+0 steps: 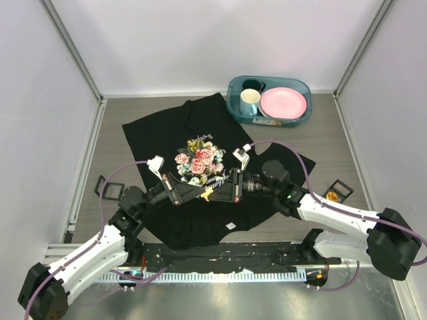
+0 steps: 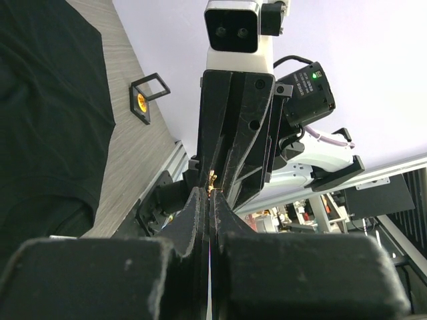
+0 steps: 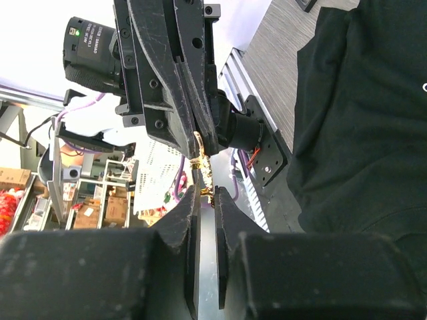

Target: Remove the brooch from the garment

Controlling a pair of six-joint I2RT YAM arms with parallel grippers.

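Observation:
The garment (image 1: pixel 167 130) is a black T-shirt with a pink-rose print, spread flat on the table; it also shows in the left wrist view (image 2: pixel 47 100) and the right wrist view (image 3: pixel 373 113). The brooch (image 1: pixel 209 193) is a small gold-yellow piece held in the air above the shirt's upper part. My left gripper (image 1: pixel 203 194) and right gripper (image 1: pixel 217 192) meet tip to tip, each pinching one end. The left wrist view shows my left gripper (image 2: pixel 211 195) shut with the brooch (image 2: pixel 212 179) at its tips. The right wrist view shows my right gripper (image 3: pixel 207 195) nipping the brooch (image 3: pixel 203 167).
A teal bin (image 1: pixel 233 110) with two mugs and a pink plate (image 1: pixel 283 103) stands at the back right. A black square frame holding an orange disc (image 1: pixel 331 195) lies right of the shirt. Another black frame (image 1: pixel 109 191) lies at the left. A white label (image 1: pixel 230 225) sits at the neckline.

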